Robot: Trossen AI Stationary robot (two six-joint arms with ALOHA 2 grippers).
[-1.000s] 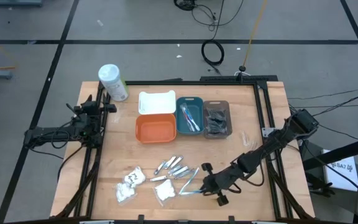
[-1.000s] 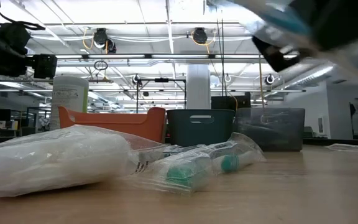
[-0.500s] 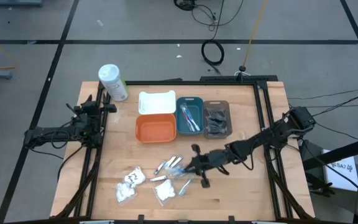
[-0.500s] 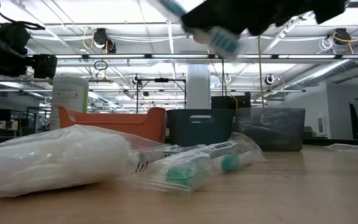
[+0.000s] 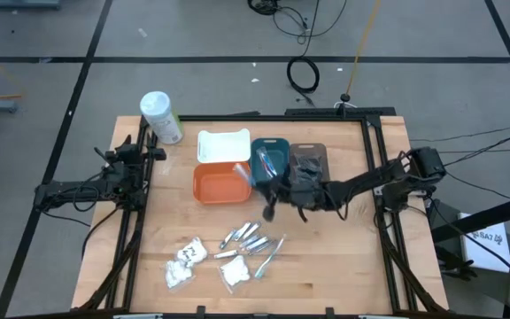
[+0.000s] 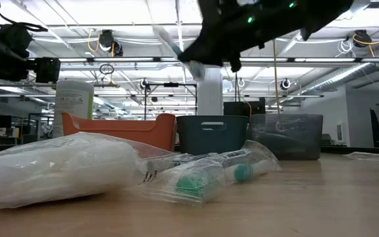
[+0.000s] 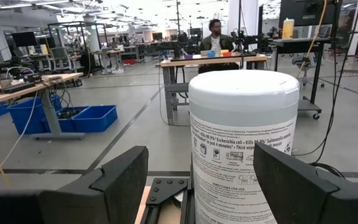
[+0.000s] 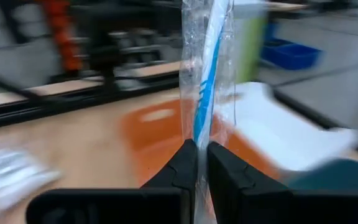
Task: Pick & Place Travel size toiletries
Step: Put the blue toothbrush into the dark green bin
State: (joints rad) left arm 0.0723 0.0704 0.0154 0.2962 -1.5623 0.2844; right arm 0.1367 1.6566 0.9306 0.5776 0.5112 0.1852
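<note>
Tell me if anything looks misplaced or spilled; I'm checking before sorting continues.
Nothing stands out. The loose toiletries lie scattered on the table's near side awaiting sorting, the trays sit in a neat row, and the right hand holds a wrapped toothbrush near the teal tray.

Both arms (image 5: 361, 184) matte black w/ jointed links, black cabling; blocky dark flat-faced jaws
</note>
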